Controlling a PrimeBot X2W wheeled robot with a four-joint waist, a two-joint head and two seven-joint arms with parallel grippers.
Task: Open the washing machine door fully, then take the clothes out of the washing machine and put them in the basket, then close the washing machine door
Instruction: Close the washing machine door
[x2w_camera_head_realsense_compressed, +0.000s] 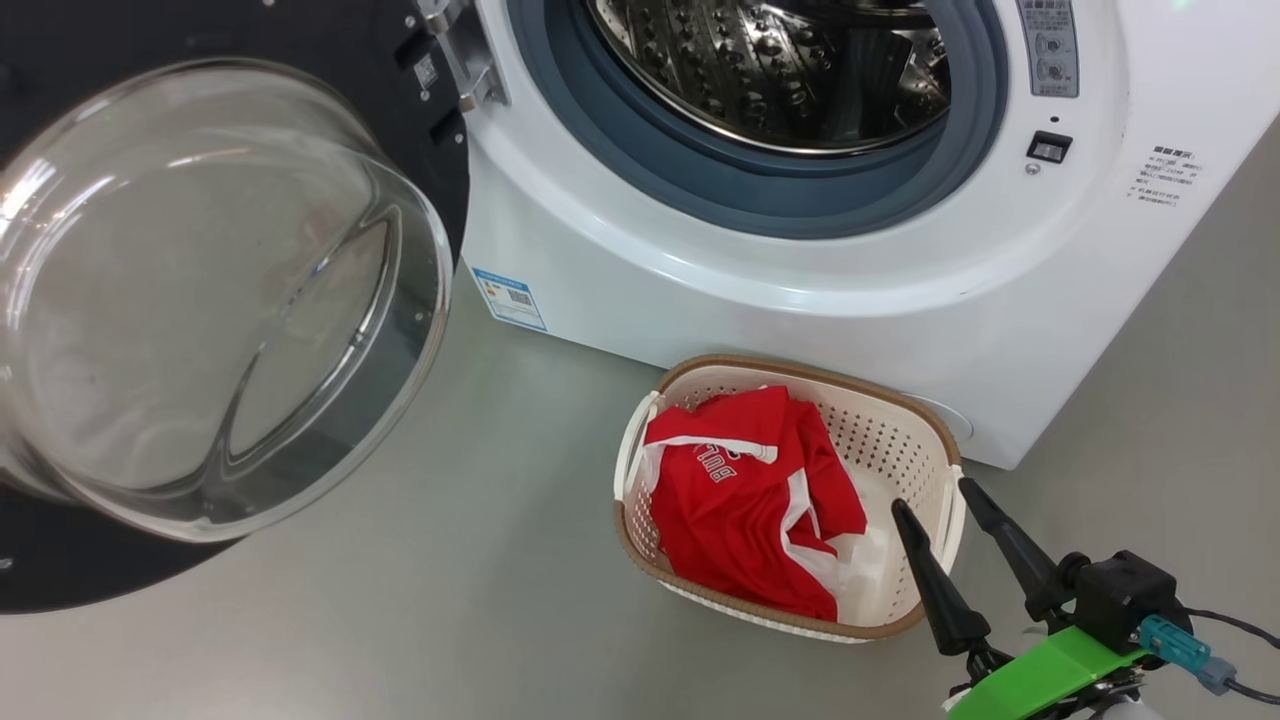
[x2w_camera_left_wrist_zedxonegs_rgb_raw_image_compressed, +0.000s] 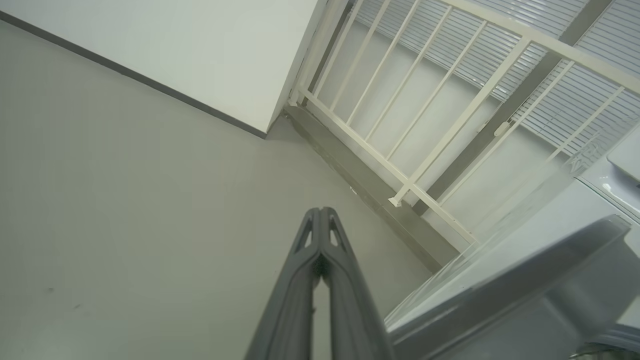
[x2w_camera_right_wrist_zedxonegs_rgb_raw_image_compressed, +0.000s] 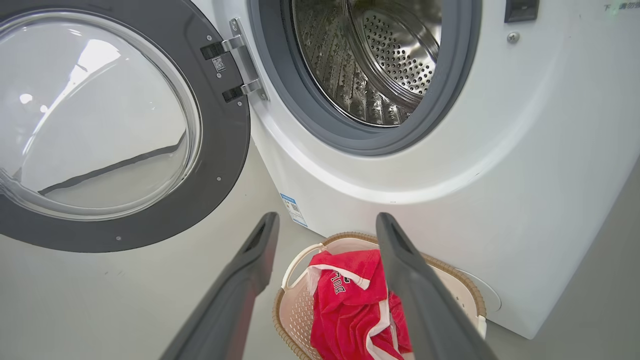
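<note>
Nearest, right gripper (x2w_camera_head_realsense_compressed: 934, 498) with fingers spread wide and empty at the near right rim of the basket (x2w_camera_head_realsense_compressed: 800, 372); left gripper (x2w_camera_left_wrist_zedxonegs_rgb_raw_image_compressed: 320, 212) pressed closed on nothing, aimed across bare floor (x2w_camera_left_wrist_zedxonegs_rgb_raw_image_compressed: 125, 200). In the basket, red clothes (x2w_camera_head_realsense_compressed: 740, 500) with white trim, white lettering cut off by a fold and not readable in full; open grey floor to the left, under the wide-open washing machine door (x2w_camera_head_realsense_compressed: 200, 300). Just behind, white washing machine (x2w_camera_head_realsense_compressed: 800, 300) with a small blue label (x2w_camera_head_realsense_compressed: 510, 298), print too small to read, and perforated steel drum (x2w_camera_head_realsense_compressed: 780, 70).
</note>
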